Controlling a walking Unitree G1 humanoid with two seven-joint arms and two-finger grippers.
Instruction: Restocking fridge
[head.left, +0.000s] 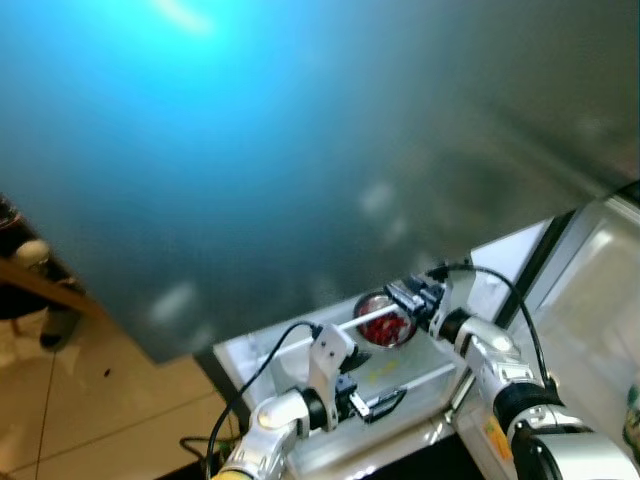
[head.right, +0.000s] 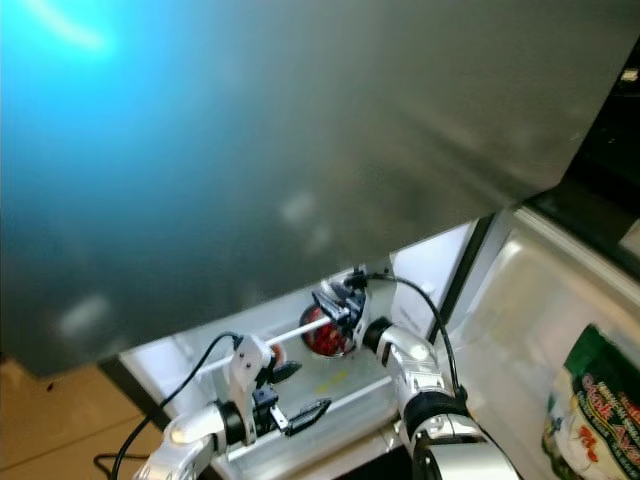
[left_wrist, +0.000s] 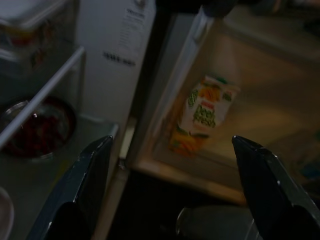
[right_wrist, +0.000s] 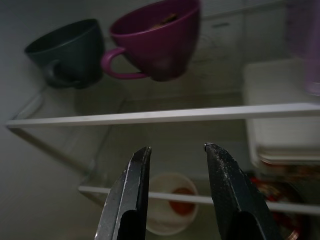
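Note:
My right gripper (head.left: 410, 295) reaches into the open fridge, just above a steel bowl of red food (head.left: 388, 325) behind a white shelf rail (head.left: 365, 318). In the right wrist view its fingers (right_wrist: 132, 195) stand open with nothing between them. Past them are a purple cup (right_wrist: 157, 40) and a dark cup (right_wrist: 70, 50) on a glass shelf, and a white bowl (right_wrist: 172, 202) lower down. My left gripper (head.left: 385, 403) hovers open at the fridge's front edge. Its wrist view shows the red bowl (left_wrist: 37, 132) and a juice carton (left_wrist: 202, 115) in the door shelf.
The grey fridge body (head.left: 300, 150) takes up most of the eye views. The open door (head.right: 540, 330) at the right holds a green packet (head.right: 590, 400). Stacked white containers (right_wrist: 280, 110) stand below the cups. A wooden chair (head.left: 40, 280) and tiled floor lie at the left.

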